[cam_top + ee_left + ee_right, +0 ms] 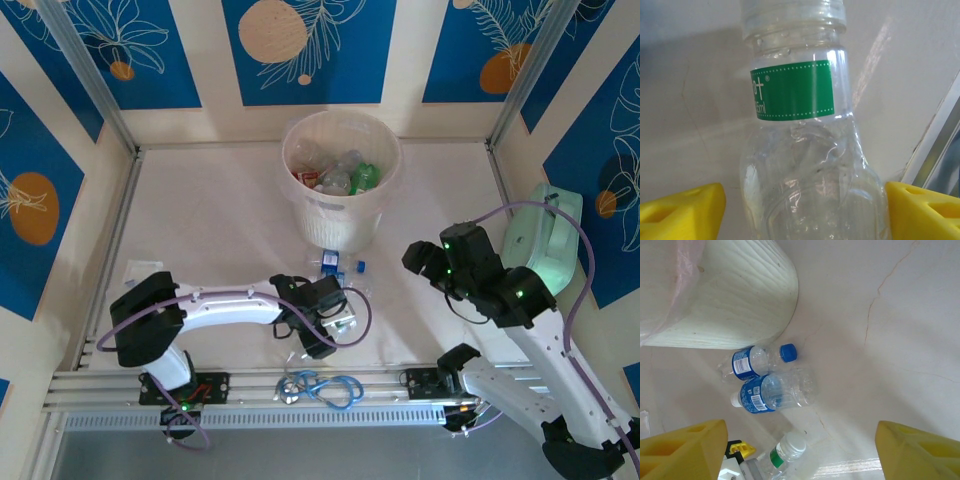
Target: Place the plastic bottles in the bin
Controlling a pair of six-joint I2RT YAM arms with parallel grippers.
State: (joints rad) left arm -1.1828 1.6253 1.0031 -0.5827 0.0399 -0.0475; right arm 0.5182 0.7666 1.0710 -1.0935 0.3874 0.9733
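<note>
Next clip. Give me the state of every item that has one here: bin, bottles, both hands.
bin: upright, partly full of bottles.
green-label bottle: lying on the table, capped, between the left hand's fingers.
blue-cap bottle: lying by the bin's base, capped.
second blue-label bottle: lying beside it.
left hand: open, straddling the green-label bottle.
right hand: open, empty.

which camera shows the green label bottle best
The left wrist view: the green-label bottle is close up, with label and neck sharp. The right wrist view catches just its white cap and label at the bottom edge. In the top view it is a faint clear patch at the left gripper.
</note>
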